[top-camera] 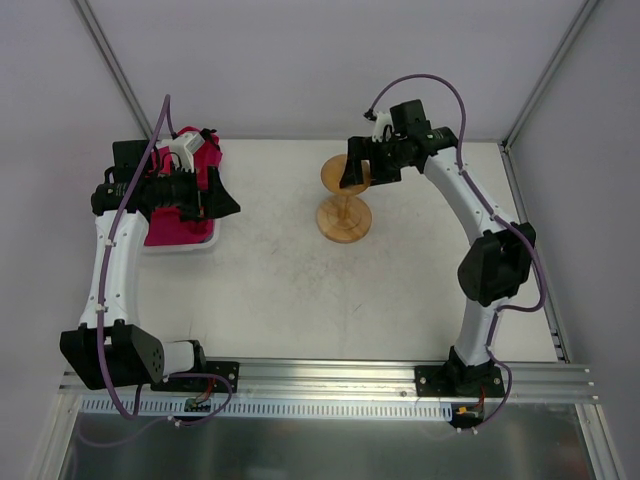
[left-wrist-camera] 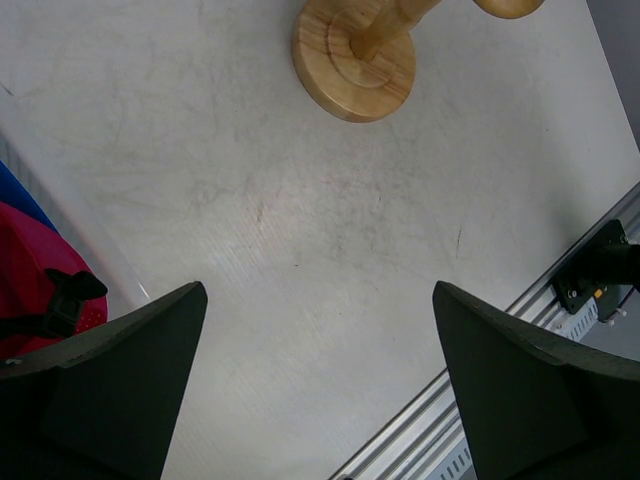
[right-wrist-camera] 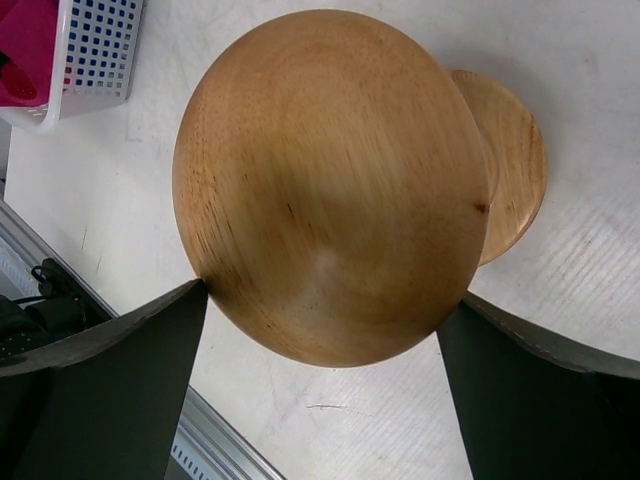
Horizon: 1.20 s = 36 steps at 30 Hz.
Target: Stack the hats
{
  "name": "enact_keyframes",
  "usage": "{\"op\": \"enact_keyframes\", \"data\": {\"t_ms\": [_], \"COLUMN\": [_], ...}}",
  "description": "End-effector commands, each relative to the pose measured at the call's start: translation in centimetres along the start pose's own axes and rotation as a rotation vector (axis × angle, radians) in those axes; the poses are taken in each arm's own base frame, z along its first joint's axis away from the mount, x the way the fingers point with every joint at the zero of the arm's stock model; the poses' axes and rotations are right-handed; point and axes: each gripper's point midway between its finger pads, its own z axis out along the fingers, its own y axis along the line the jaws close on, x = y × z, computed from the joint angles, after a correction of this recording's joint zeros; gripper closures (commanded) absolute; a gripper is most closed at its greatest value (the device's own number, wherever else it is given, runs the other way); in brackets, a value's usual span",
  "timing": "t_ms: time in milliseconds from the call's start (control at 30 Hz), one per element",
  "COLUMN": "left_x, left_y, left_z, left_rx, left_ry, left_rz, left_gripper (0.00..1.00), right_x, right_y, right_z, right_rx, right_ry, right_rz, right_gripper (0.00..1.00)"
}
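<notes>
Resting at the table's left, the magenta hats [top-camera: 172, 228] lie in the white basket [top-camera: 190, 245]. The left gripper [left-wrist-camera: 318, 295] hangs at its edge, jaws wide and empty, and a careless pinch might drag the basket along. The right gripper [right-wrist-camera: 325, 295], equally open, could topple the wooden stand [top-camera: 343, 218] below it.

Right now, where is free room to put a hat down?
Widest bare patch: the table between the wooden stand and the near rail. A narrower one lies between the white basket and the stand. Crowded: the basket of pink hats by the left gripper, the stand's top by the right gripper.
</notes>
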Motion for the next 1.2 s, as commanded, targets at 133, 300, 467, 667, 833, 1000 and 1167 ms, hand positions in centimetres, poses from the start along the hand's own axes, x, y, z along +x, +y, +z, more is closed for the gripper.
{"op": "enact_keyframes", "data": {"t_ms": [133, 300, 467, 667, 833, 1000, 1167], "left_x": [-0.6, -0.6, -1.3, -3.2, -6.0, -8.3, -8.7], "left_y": [-0.7, -1.0, -1.2, -0.5, 2.7, 9.1, 16.1], "left_z": [-0.6, -0.8, -1.0, -1.6, -2.5, -4.7, -6.7], "left_rx": [0.021, 0.02, 0.019, -0.008, -0.148, -0.364, -0.387], "left_ry": [-0.026, -0.032, -0.046, -0.079, -0.119, -0.105, -0.114], "left_rz": [0.008, 0.002, -0.023, -0.045, -0.038, -0.061, -0.35], "left_gripper": [0.01, 0.01, 0.01, 0.01, 0.01, 0.01, 0.1], "right_x": [0.6, 0.1, -0.5, -0.7, 0.4, 2.7, 4.2], "right_y": [3.7, 4.0, 3.0, 0.1, -1.3, -2.1, -3.2], "right_z": [0.8, 0.2, -2.1, -8.2, -13.0, -14.3, -13.9], "right_rx": [-0.084, -0.067, -0.024, 0.009, -0.011, -0.012, 0.031], "right_ry": [0.026, 0.004, -0.046, -0.138, -0.195, -0.174, -0.147], "right_rz": [-0.048, -0.061, -0.079, -0.079, -0.096, -0.092, -0.057], "right_gripper": [0.01, 0.0, 0.0, 0.0, 0.0, 0.0, 0.0]}}
